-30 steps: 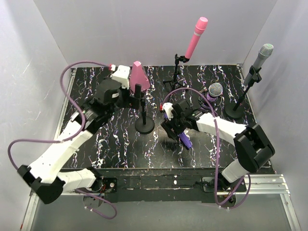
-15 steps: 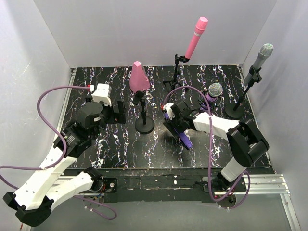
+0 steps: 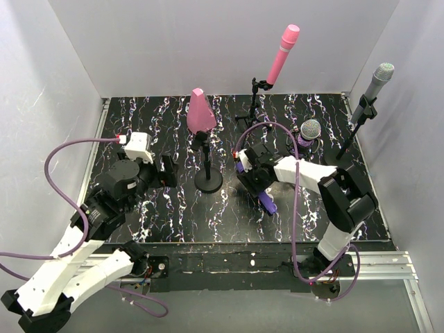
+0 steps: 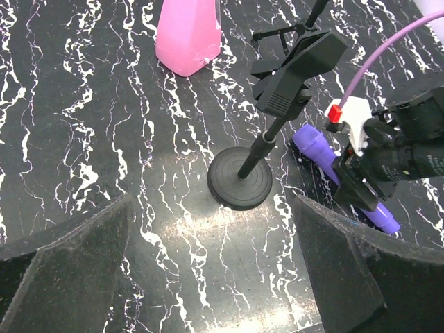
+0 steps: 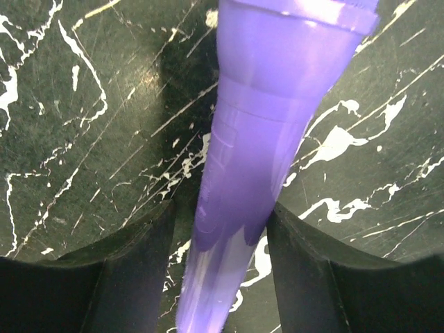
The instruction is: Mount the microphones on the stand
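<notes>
A violet microphone [image 3: 268, 202] lies on the table right of the empty centre stand [image 3: 208, 182]. My right gripper [image 3: 251, 180] is down over its upper part. In the right wrist view the microphone [image 5: 277, 104] runs between the jaws of my right gripper [image 5: 220, 232]: the right finger touches it and a thin gap shows on the left. My left gripper [image 3: 168, 170] is wide open and empty, left of the stand. In the left wrist view my left gripper [image 4: 208, 239] looks onto the stand's base [image 4: 239, 182] and empty clip [image 4: 298, 66]. The pink microphone [image 3: 281, 54] and the silver-grey one [image 3: 374, 87] sit in stands. The glittery purple one [image 3: 310, 132] is behind my right arm.
A pink cone-shaped block [image 3: 200, 111] stands behind the centre stand and shows in the left wrist view [image 4: 189, 35]. The silver-grey microphone's stand base [image 3: 338, 159] is at the right edge. White walls close in the table on three sides. Purple cables loop over both arms.
My left arm has pulled back from the pink cone and the stand toward the near left. My right arm has folded in closer while its gripper stays over the violet microphone.
</notes>
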You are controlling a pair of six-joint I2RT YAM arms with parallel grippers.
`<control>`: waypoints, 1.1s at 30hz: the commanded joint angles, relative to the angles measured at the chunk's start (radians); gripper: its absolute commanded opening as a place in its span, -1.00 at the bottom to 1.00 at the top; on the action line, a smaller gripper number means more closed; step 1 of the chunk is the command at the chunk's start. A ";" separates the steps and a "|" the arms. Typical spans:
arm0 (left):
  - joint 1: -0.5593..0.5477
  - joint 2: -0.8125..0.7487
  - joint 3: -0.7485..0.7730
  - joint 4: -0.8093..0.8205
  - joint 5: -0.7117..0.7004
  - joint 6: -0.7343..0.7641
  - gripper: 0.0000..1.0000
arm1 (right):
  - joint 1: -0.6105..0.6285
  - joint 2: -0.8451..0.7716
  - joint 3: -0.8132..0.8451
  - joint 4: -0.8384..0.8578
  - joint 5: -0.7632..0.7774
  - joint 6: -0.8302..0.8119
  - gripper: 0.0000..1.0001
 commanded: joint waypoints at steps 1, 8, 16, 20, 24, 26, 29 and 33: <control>0.001 -0.033 -0.015 0.014 0.005 -0.008 0.96 | -0.005 0.105 0.019 -0.089 0.029 0.003 0.17; 0.000 -0.042 -0.030 0.029 0.054 0.039 0.96 | -0.007 0.049 0.038 -0.093 -0.022 -0.021 -0.93; -0.002 -0.037 -0.026 0.011 0.235 0.349 0.96 | -0.068 -0.143 0.244 -0.255 -0.286 -0.118 -0.97; -0.002 -0.086 -0.071 0.051 0.379 0.534 0.96 | -0.158 -0.174 0.393 -0.356 -0.459 -0.170 -0.97; 0.000 -0.151 -0.154 0.159 0.449 0.630 0.96 | -0.191 -0.210 0.476 -0.372 -0.608 -0.245 -0.97; 0.000 -0.154 -0.179 0.209 0.472 0.645 0.96 | -0.194 -0.221 0.517 -0.379 -0.677 -0.308 -0.97; 0.001 -0.110 -0.179 0.259 0.504 0.661 0.96 | -0.197 -0.221 0.580 -0.373 -0.766 -0.406 -0.97; 0.004 -0.044 -0.168 0.327 0.519 0.679 0.96 | -0.195 -0.165 0.683 -0.373 -0.865 -0.475 -0.97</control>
